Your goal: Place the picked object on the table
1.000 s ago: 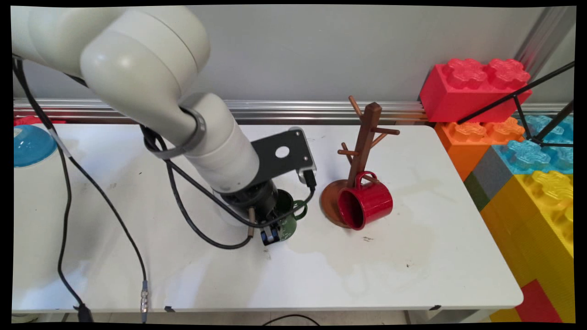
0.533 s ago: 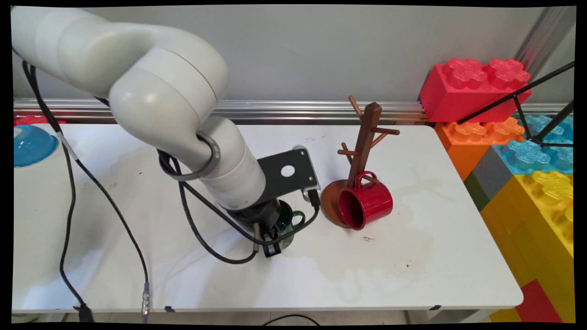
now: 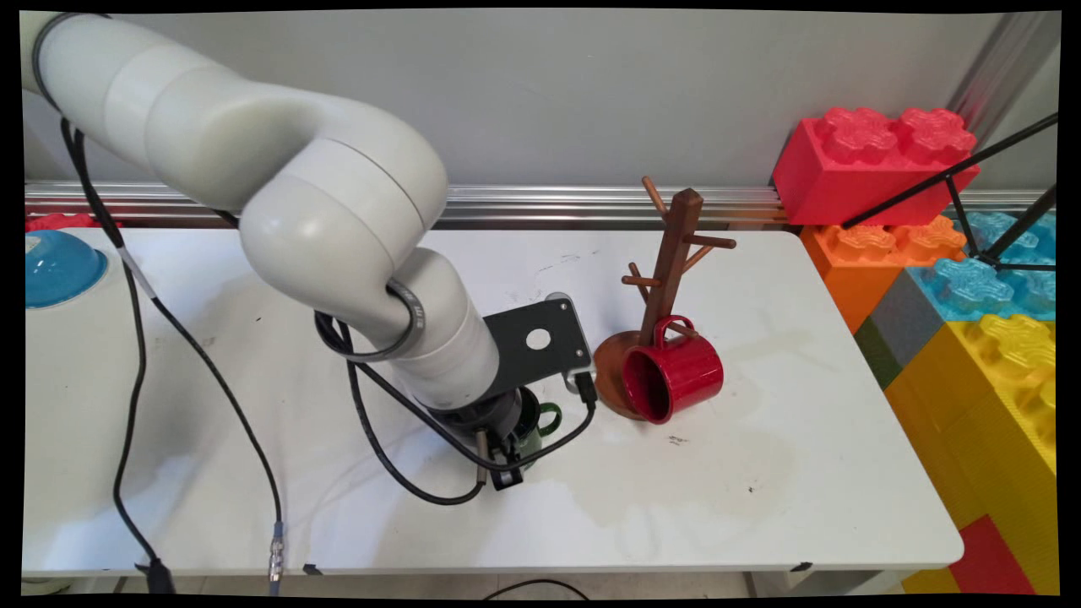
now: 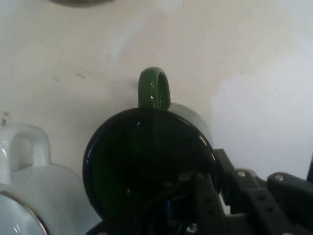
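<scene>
Green mug point(image 4: 146, 161): upright on the tabletop point(image 3: 760, 473), handle point(image 4: 154, 88) free. End effector point(image 3: 505, 460): clamped on its rim, one finger inside the mug. White mug point(image 4: 29, 191): just beside. Red mug point(image 3: 673, 377): right, hung tipped on the wooden mug tree point(image 3: 667, 270). Blue bowl point(image 3: 55, 266): far left.

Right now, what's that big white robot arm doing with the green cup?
The white arm has its black gripper down on a green mug standing upright on the white table. One finger reaches inside the mug and the other sits outside its wall, so it seems clamped on the rim. A white mug stands right beside it. Nearby, a red mug hangs tipped from a lower peg of a wooden mug tree. A blue bowl sits far off at the table's edge.
</scene>
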### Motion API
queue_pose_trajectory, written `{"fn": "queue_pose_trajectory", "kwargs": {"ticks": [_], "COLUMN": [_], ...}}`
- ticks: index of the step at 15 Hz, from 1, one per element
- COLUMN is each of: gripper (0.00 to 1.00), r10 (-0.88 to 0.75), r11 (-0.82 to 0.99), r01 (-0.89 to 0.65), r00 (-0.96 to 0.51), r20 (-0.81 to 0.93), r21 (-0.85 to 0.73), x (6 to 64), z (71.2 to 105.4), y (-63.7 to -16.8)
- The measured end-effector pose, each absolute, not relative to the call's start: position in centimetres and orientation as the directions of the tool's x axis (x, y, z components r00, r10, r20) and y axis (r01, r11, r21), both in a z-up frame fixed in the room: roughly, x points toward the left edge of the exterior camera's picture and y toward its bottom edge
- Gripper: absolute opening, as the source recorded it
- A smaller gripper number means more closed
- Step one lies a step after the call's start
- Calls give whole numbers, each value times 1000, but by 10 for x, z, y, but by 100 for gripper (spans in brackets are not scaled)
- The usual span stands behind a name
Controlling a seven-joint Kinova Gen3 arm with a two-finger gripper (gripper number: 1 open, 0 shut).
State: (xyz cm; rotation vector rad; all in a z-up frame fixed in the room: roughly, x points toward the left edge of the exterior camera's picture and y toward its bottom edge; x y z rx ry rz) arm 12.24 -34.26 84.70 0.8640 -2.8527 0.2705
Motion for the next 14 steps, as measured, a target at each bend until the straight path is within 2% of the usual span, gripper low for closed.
{"fn": "queue_pose_trajectory", "kwargs": {"ticks": [14], "gripper": [0], "r10": [-555], "r11": [805], "r01": [-578], "r00": [-813], "r20": [174], "r21": [-131], "x": [122], "z": [833], "y": [-341]}}
